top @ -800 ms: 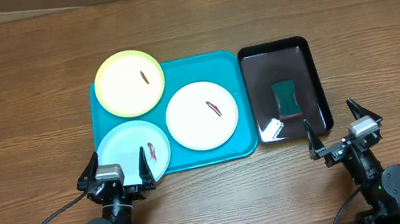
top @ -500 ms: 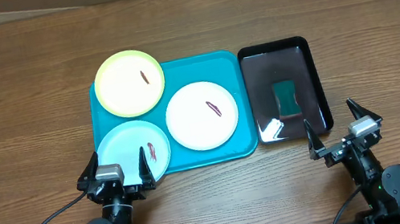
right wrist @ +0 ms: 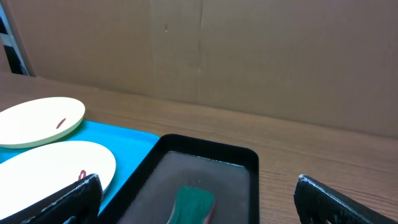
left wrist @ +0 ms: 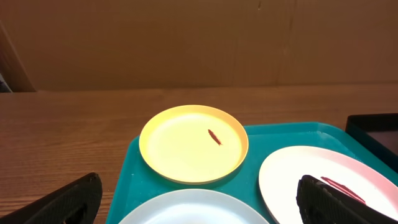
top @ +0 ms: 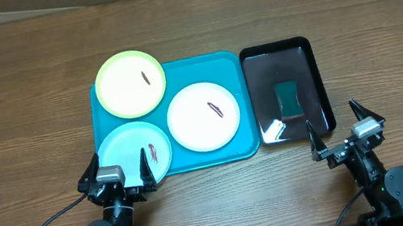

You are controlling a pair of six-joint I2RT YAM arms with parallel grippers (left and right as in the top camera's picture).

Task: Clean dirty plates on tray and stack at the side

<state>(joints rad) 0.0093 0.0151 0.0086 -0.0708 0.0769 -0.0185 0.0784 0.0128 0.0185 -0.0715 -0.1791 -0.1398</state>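
Three plates lie on the turquoise tray: a pale yellow plate at the back left, a white plate on the right, a light blue plate at the front left. Each has a small reddish-brown smear. My left gripper is open and empty at the tray's front left, over the blue plate's near edge. In the left wrist view I see the yellow plate, white plate and blue plate. My right gripper is open and empty in front of the black tray.
A smaller glossy black tray stands right of the turquoise tray and holds a green sponge. It also shows in the right wrist view with the sponge. Brown cardboard walls stand behind the wooden table.
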